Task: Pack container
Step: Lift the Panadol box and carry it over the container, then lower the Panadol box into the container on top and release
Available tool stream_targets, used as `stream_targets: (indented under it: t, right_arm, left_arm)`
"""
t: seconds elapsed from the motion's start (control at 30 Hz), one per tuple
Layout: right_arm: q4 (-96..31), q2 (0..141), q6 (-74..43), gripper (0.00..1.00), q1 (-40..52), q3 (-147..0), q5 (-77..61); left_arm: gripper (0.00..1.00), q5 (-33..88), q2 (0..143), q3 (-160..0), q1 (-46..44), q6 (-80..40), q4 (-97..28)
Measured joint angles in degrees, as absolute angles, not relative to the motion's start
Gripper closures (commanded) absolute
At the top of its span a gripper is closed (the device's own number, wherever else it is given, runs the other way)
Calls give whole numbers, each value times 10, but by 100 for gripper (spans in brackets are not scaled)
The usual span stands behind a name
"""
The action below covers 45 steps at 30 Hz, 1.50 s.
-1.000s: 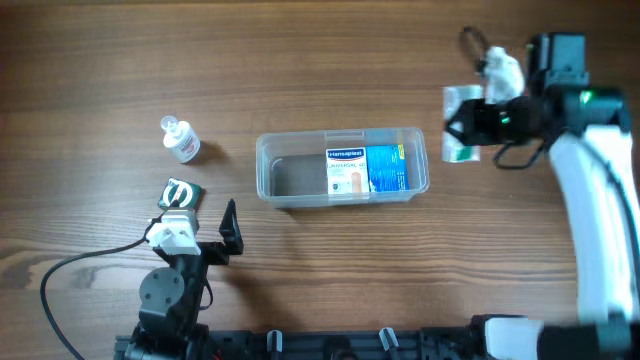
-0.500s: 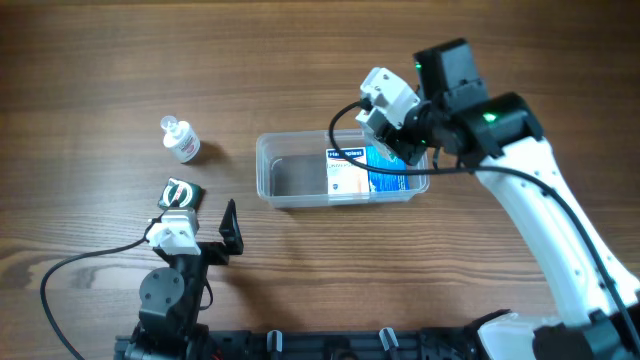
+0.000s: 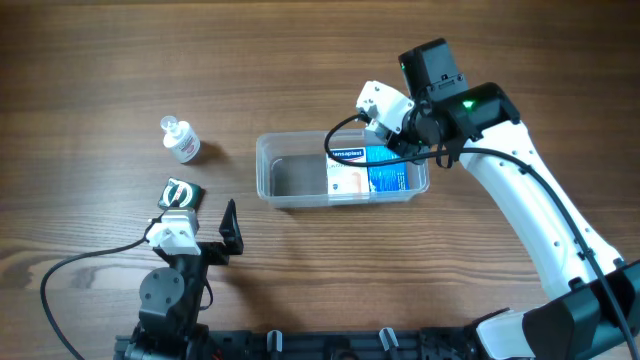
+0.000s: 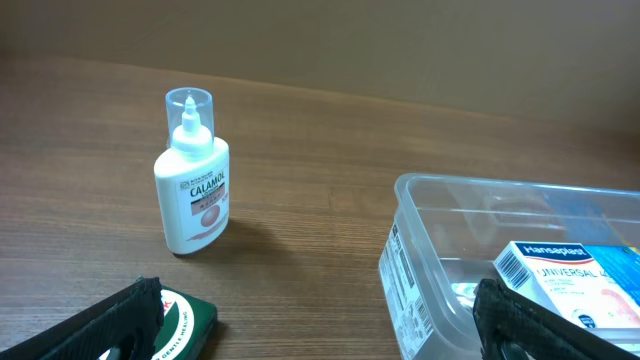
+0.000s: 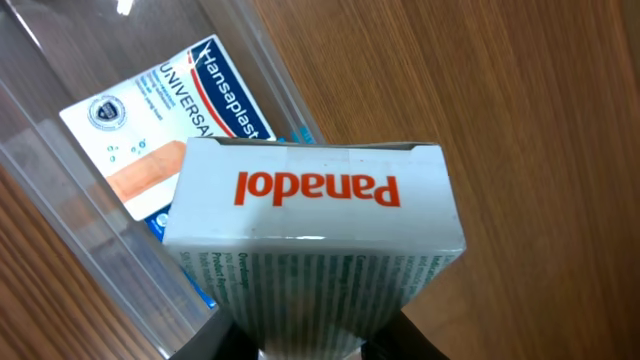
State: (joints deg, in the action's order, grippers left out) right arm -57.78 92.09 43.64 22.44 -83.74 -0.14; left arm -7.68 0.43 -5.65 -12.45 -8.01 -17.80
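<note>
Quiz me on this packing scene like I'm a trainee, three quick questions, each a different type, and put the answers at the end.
1. True or false: the right gripper holds a Panadol box.
2. What lies inside the container? A) a roll of tape B) a Hansaplast box C) a pair of scissors
3. Fill in: the left gripper is ____, with nothing between its fingers.

Key: 1 true; 2 B; 3 open.
</note>
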Motion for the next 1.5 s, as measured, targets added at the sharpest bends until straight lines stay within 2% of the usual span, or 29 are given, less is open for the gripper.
stream_targets:
  t: [0.33,0.7,1.07,1.33,1.5]
  right_arm:
    - [-580,921,474,66,232,-837,22]
    - [-595,921,511,65,236,-837,45]
    - [-628,926,514,67,289,-837,46]
    - [-617,986,517,69,289,-837,63]
    - [-603,1015,518,65,289,-837,80]
  left_arm:
    - [0,-77,4,-57,-124,-80,-178]
    - [0,-77,4,-57,-124,-80,-178]
    - [0,-77,4,-57,-124,-80,-178]
    - [0,-77,4,-57,-124,-80,-178]
    - [0,-77,4,-57,-124,-80,-178]
